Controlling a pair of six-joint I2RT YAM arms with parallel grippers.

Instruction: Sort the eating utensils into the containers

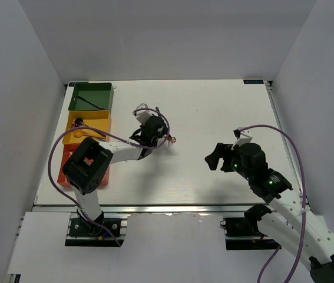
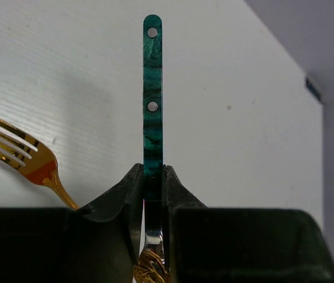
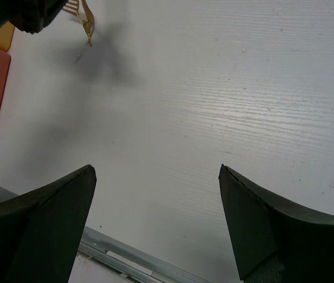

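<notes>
Left gripper (image 2: 154,194) clamped on teal-handled fork (image 2: 152,94); thin grip may let it swivel; right gripper (image 3: 155,224) spread apart.

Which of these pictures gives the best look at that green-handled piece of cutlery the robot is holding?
The left wrist view: the teal handle fills the frame, upright, pinched by the left gripper, with a gold fork beside it. In the top view only small gold tines show past the left gripper. In the right wrist view only gold tines show at the top edge.
</notes>
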